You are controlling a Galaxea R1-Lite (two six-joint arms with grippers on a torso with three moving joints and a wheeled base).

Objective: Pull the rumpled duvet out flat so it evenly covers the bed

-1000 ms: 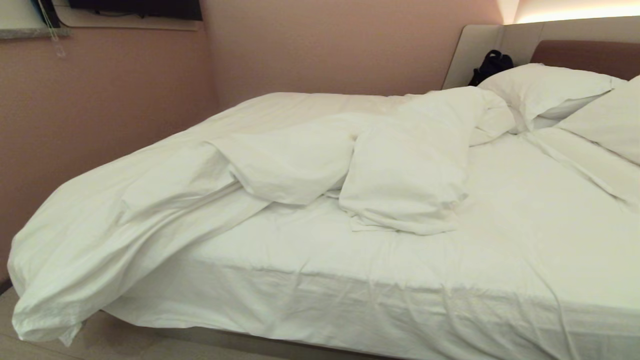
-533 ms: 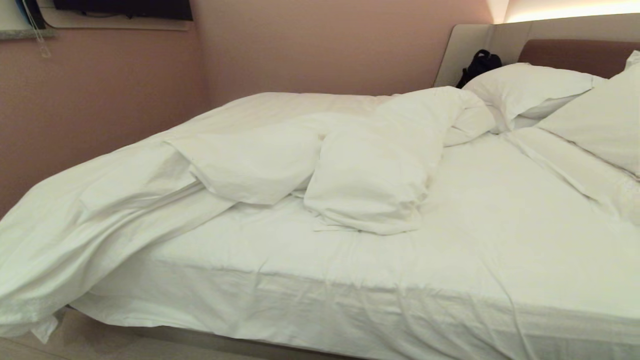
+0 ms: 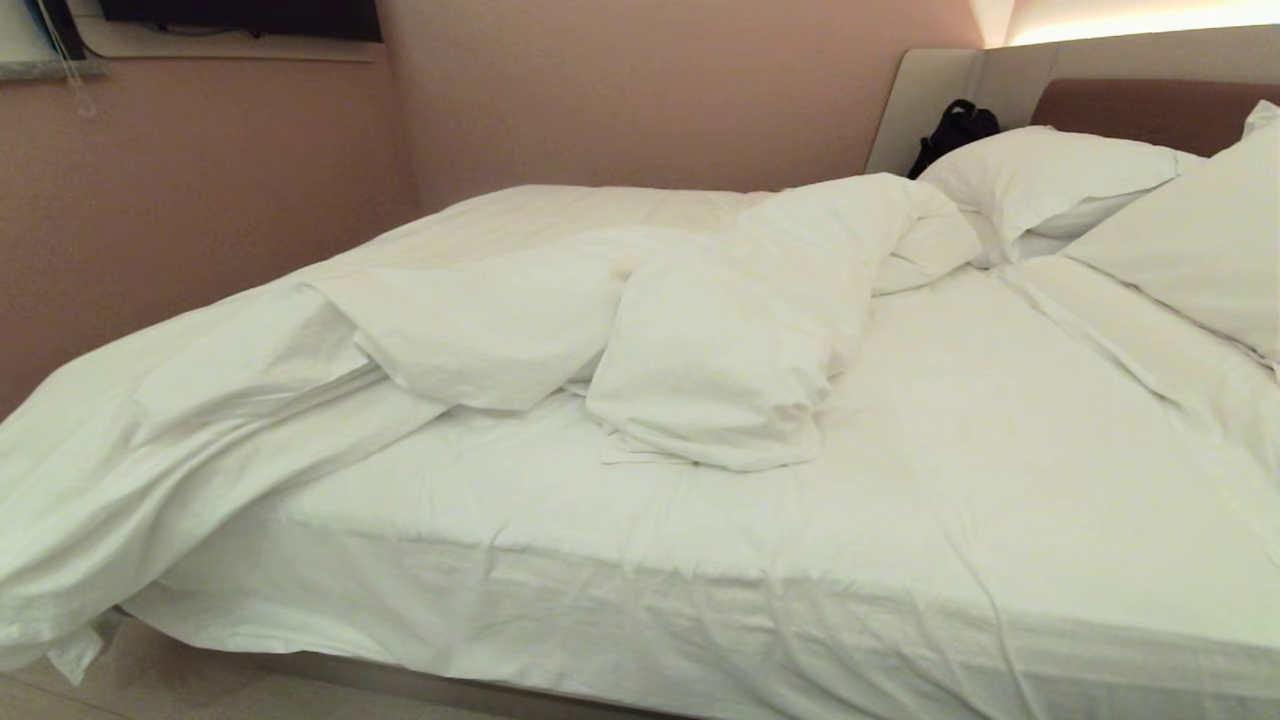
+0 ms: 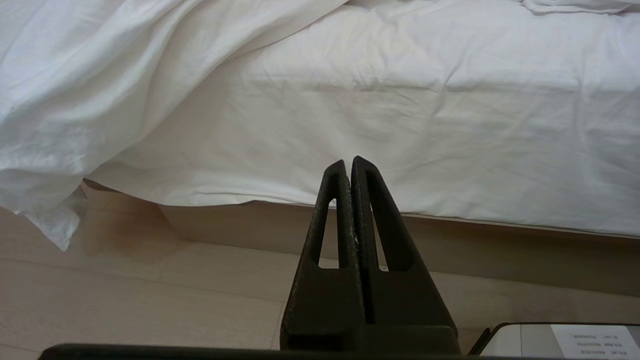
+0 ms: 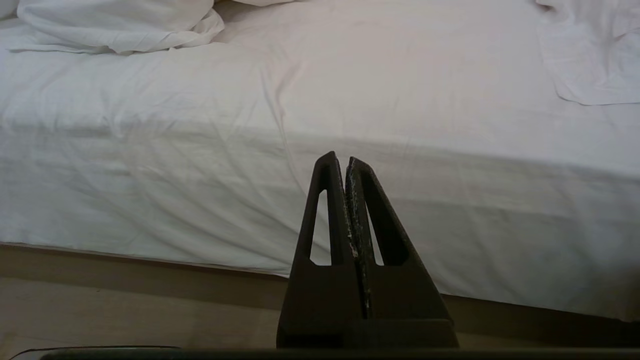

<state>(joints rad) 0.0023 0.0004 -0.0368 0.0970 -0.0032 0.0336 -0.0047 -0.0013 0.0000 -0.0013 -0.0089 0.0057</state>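
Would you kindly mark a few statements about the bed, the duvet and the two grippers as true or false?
1. The duvet lies flat and covers the whole bed. False: it is bunched on the far side, leaving the near sheet bare.
2. One duvet corner hangs off the bed down to the floor. True.
3. The left gripper grips the duvet. False: it is shut on nothing, short of the bed.
4. The right gripper is shut and empty. True.
5. A black bag sits by the headboard. True.
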